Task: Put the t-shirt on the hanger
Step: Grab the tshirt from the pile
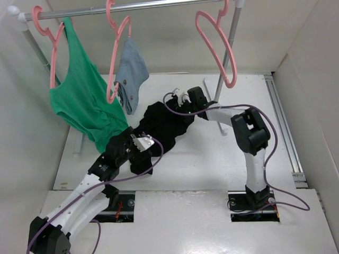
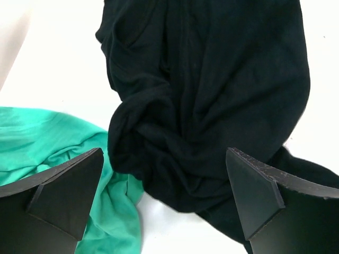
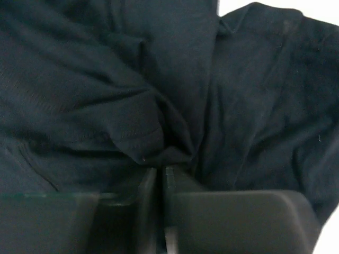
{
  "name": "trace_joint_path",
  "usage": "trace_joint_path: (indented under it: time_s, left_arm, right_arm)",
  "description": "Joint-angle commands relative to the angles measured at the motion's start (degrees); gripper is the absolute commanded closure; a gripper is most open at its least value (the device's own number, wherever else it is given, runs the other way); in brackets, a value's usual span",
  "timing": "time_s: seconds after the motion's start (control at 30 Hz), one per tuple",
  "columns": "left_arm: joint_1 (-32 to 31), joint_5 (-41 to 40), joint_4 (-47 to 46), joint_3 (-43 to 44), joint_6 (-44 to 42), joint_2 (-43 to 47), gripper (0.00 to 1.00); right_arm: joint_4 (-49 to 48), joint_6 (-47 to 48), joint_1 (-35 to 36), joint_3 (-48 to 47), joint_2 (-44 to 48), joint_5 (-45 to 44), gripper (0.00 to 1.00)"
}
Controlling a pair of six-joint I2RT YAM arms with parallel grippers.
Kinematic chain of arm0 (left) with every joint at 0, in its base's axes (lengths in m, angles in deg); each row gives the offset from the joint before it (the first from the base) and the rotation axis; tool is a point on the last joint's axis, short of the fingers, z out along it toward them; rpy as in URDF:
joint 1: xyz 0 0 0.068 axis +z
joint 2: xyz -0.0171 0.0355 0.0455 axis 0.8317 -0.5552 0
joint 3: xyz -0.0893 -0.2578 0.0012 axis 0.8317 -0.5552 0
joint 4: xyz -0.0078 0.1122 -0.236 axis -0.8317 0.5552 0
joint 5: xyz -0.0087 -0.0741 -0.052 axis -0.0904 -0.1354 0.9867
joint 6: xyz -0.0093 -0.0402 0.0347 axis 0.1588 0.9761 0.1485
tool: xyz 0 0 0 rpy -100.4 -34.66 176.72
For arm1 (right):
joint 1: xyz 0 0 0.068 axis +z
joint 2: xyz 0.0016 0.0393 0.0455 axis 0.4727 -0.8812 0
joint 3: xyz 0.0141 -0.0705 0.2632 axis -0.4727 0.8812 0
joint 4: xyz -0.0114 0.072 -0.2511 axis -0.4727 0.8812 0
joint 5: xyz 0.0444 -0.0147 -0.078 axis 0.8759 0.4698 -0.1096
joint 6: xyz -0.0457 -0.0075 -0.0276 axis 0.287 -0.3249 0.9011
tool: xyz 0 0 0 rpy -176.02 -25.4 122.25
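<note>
In the top external view, the t-shirt (image 1: pixel 164 124) is seen crumpled on the white table (image 1: pixel 212 159), drawn out in a diagonal band from near left to far right. The left gripper (image 1: pixel 142 145) is placed over the near-left end of the band, and the right gripper (image 1: pixel 180 98) is set at its far-right end. The hanger (image 1: pixel 230 80) is hung empty from the rail (image 1: pixel 79 11) at the far right, above and well apart from the cloth. Further left on the rail, a green tank top (image 1: pixel 79 100) and a blue-grey garment (image 1: pixel 132 71) are carried on their own pink hangers; the hem of the tank top is draped down just beside the left gripper.

In the left wrist view, the left gripper (image 2: pixel 164 159) is shown with its fingers (image 2: pixel 69 196) spread wide and nothing clasped between them. The t-shirt (image 2: pixel 212 95) is bunched in heavy folds beyond the tips and across the gap, with the bulk lying toward the right finger. The green tank top (image 2: pixel 42 137) is seen at the left, touching the black cloth and passing behind the left finger. Bare table (image 2: pixel 58 63) is visible at the far left.

In the right wrist view, the right gripper (image 3: pixel 160 177) is shown with its fingers pressed together, only a thin seam left between them. The frame is filled by the t-shirt (image 3: pixel 106 79), and its folds are gathered to a point at the fingertips, where a pinch of cloth is held.
</note>
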Motion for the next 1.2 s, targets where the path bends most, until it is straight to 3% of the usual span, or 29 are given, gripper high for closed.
trace_joint_path:
  time_s: [0.0,0.17,0.27,0.33,0.4,0.47,0.63,0.77,0.87,1.0,1.13,1.17]
  left_arm:
    - [-0.3,-0.5,1.1,-0.5,-1.9,1.7,0.0]
    - [-0.3,0.6,3.9,-0.5,-4.6,1.1,0.0]
    - [-0.3,2.4,5.3,-0.5,-8.4,0.0,0.0]
    - [-0.3,3.1,5.3,-0.5,-9.6,0.0,0.0]
    - [-0.3,3.1,4.7,-0.5,-10.1,-1.2,0.0]
    - [-0.3,3.1,2.3,-0.5,-10.1,-1.9,0.0]
    - [-0.3,-0.4,-2.7,-1.0,-2.9,-3.9,0.0]
    - [-0.3,-3.0,-5.6,-2.0,-0.2,-3.9,0.0]
    - [-0.3,-6.0,-6.3,-2.6,2.0,-3.3,0.0]
    - [-0.3,-6.6,-5.6,-3.1,3.1,-1.3,0.0]
    - [-0.3,-6.6,-4.3,-3.6,3.1,1.3,0.0]
    - [-0.3,-6.6,-4.3,-3.6,3.1,1.8,0.0]
  right_arm:
    - [-0.7,0.1,-3.5,-10.1,-5.6,5.7,0.96]
    - [6.2,-0.6,-5.7,-27.1,-14.3,4.8,1.0]
    - [10.4,3.6,-4.2,-41.7,-19.5,1.2,1.0]
    - [11.9,5.7,-3.2,-46.2,-21.0,0.2,1.0]
    - [12.4,6.9,-2.1,-47.2,-21.0,-0.4,0.35]
    - [12.4,7.4,-2.1,-44.4,-18.9,-0.4,0.0]
    - [9.8,10.3,1.0,-26.6,-7.3,-10.8,0.0]
    - [9.8,11.8,6.7,-13.8,0.3,-13.2,0.0]
    - [8.5,13.0,10.8,-10.2,1.5,-13.2,0.0]
    - [7.9,12.4,12.0,-8.1,-0.1,-6.1,0.04]
    - [9.2,11.1,9.9,-6.8,-2.9,2.0,0.52]
    - [9.2,10.6,9.1,-5.7,-2.9,3.0,0.78]
